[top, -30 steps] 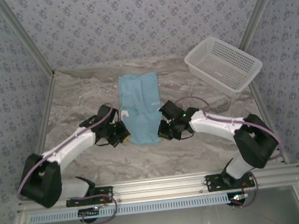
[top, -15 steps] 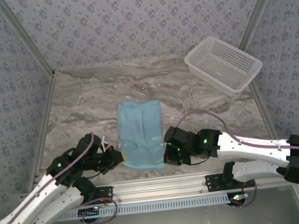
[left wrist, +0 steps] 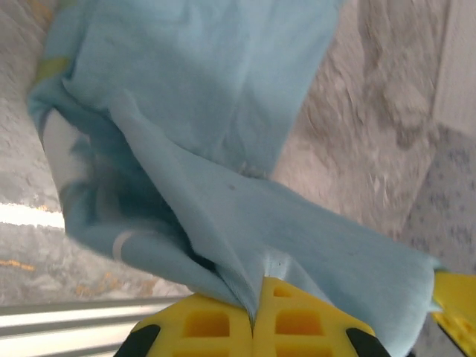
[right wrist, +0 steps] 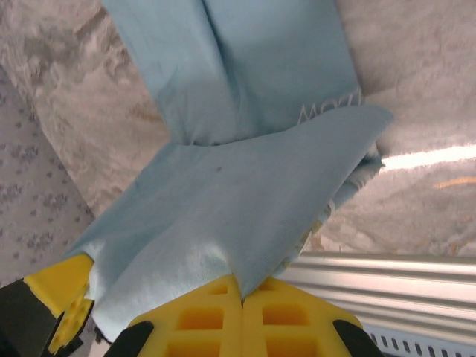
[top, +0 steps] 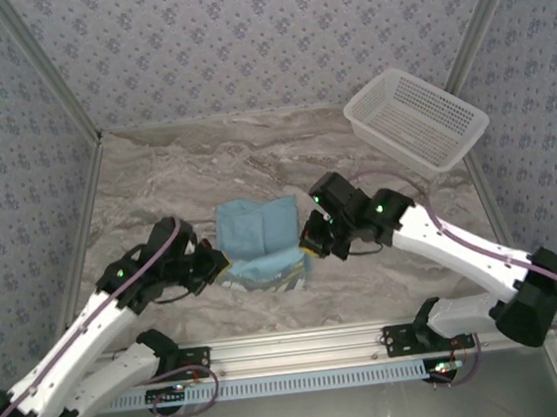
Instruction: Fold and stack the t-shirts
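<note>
The light blue t-shirt point(top: 259, 232) lies as a narrow folded strip in the middle of the marble table, with its near end raised and doubled over towards the far end. My left gripper point(top: 217, 271) is shut on the near left corner of the cloth. My right gripper point(top: 308, 246) is shut on the near right corner. In the left wrist view the yellow jaws of the left gripper point(left wrist: 254, 299) pinch the t-shirt point(left wrist: 223, 97) edge. The right wrist view has the right gripper point(right wrist: 242, 295) clamped on the t-shirt point(right wrist: 245, 193), white lettering showing on the lower layer.
A white mesh basket point(top: 417, 119) stands tilted at the back right corner. The aluminium rail point(top: 303, 343) runs along the near edge in front of the raised fold. Patterned walls close in the table on three sides.
Both grippers first dragged the t-shirt towards the near edge, then lifted its near end and carried it back towards the far side, doubling the cloth over itself.
</note>
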